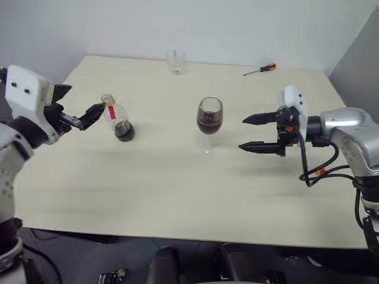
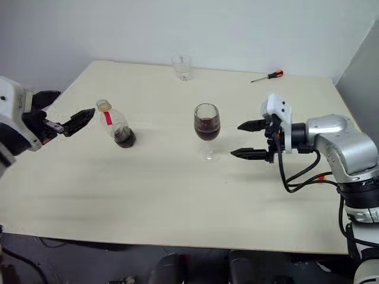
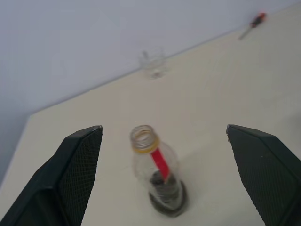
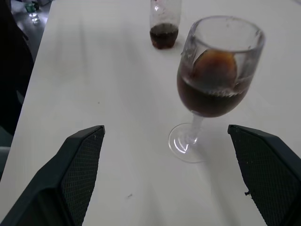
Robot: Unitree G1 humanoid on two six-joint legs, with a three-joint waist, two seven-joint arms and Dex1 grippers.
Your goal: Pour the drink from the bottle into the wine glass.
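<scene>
Table (image 1: 177,201) of pale wood carries everything, and the wine glass (image 1: 209,121) near its middle serves as the landmark. Standing upright, the glass holds dark drink (image 1: 209,125) in the lower half of its bowl. Right of the glass, the right gripper (image 1: 253,133) hangs apart from it, fingers spread wide and holding nothing, pointing toward it. Left of the glass stands the bottle (image 1: 118,120), uncapped, with a little dark liquid at its bottom. Beyond the bottle, farther left, the left gripper (image 3: 164,136) hovers wide open and empty. Behind the glass, near the far edge, stands a short tumbler (image 1: 175,61); farther right lies a screwdriver (image 1: 259,70).
</scene>
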